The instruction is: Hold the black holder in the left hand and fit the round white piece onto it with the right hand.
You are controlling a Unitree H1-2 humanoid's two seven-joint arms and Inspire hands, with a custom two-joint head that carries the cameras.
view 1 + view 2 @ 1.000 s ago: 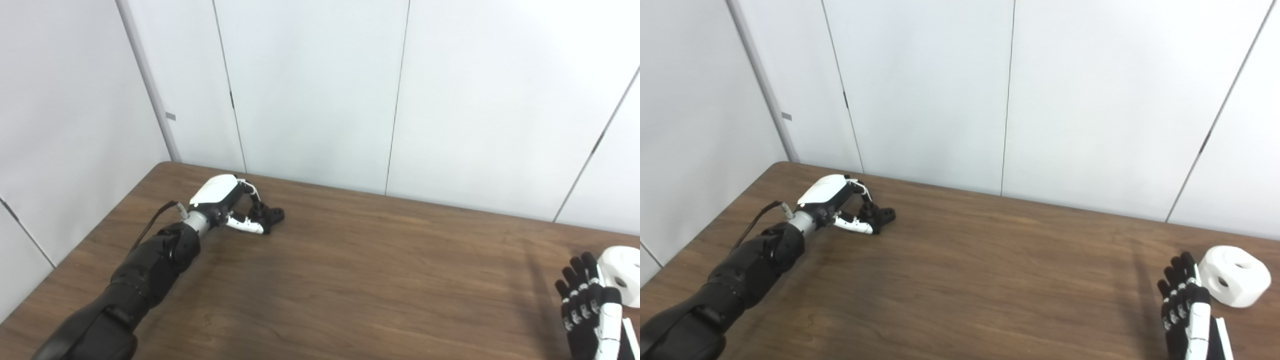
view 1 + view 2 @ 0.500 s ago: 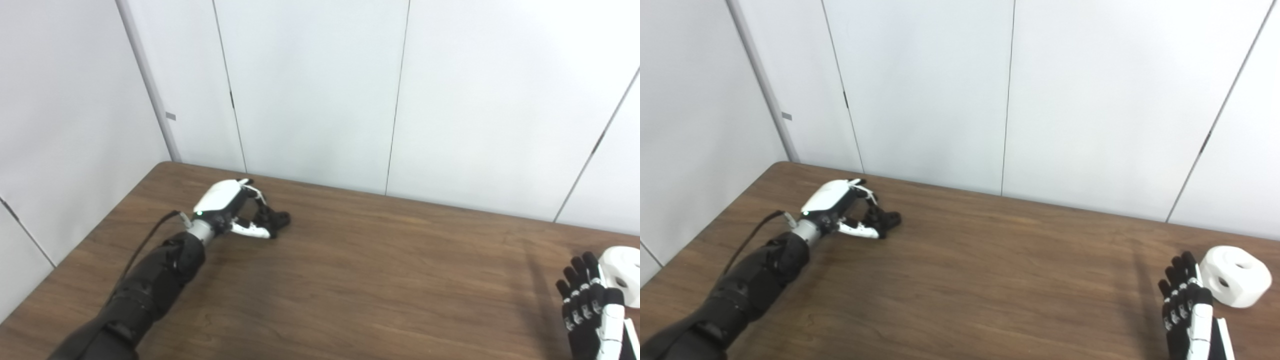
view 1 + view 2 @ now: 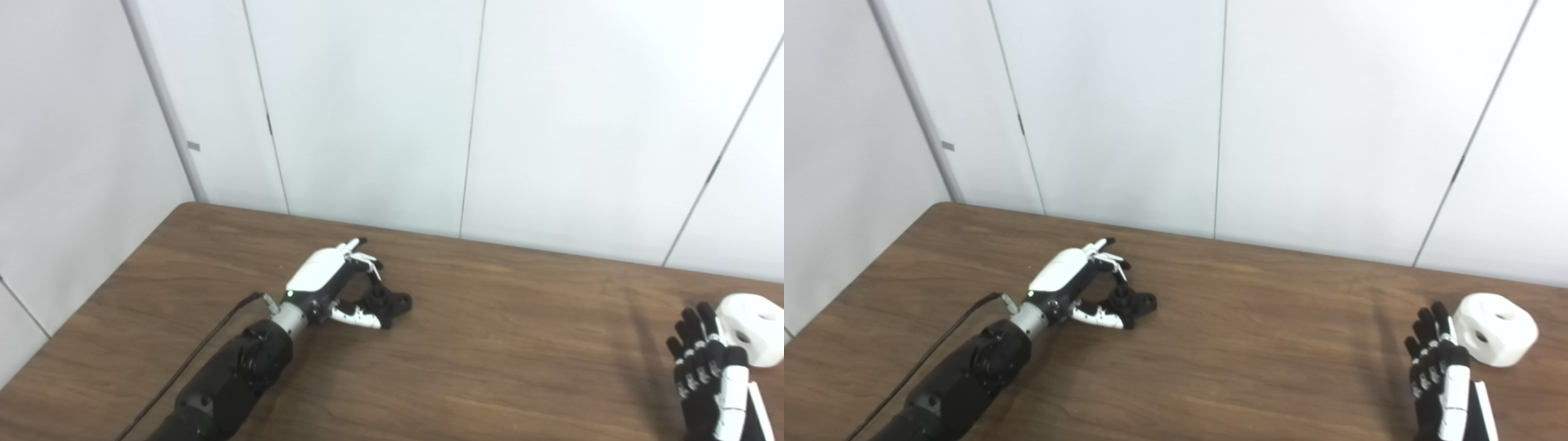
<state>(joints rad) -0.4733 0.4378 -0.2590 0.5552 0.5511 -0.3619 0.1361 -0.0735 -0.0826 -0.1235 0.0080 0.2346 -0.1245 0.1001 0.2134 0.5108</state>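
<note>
moved inward: left robot hand [image 3: 334, 285] grasping black holder [image 3: 384, 304]; right robot hand [image 3: 1438, 366] open.

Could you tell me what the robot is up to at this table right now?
The robot is at the start of an assembly job. Its left hand is curled around a small black holder near the middle-left of the wooden table; whether the holder has left the surface is hard to tell. The right hand is open with fingers upright, beside the round white piece, which sits untouched on the table at the far right. Nothing is fitted together yet.
</note>
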